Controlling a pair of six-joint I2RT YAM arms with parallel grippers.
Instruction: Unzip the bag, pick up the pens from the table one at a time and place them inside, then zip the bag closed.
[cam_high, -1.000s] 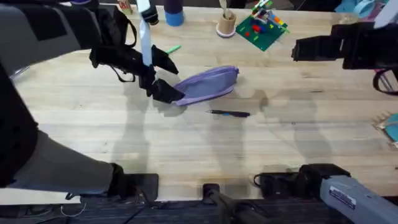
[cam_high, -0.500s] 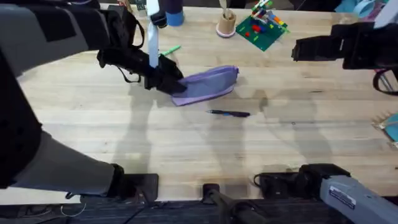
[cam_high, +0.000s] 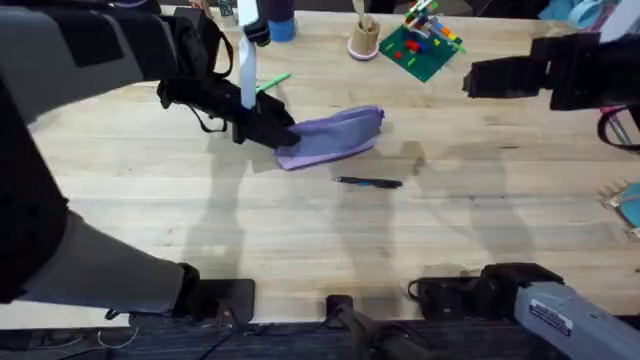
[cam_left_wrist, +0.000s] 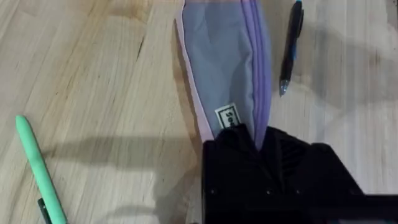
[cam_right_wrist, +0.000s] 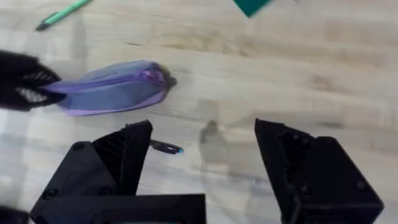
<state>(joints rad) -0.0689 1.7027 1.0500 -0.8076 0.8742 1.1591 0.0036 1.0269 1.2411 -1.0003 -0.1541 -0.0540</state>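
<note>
Unzipping is in hand — my left end effector (cam_left_wrist: 258, 146) pinches the bag (cam_high: 333, 136) at its end, mid-table. My right end effector (cam_right_wrist: 202, 171) hangs spread; next, it must find the zipper pull.

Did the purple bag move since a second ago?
No. The bag stayed in place, its left end held by the left gripper, judged against the dark pen lying unmoved below it.
</note>
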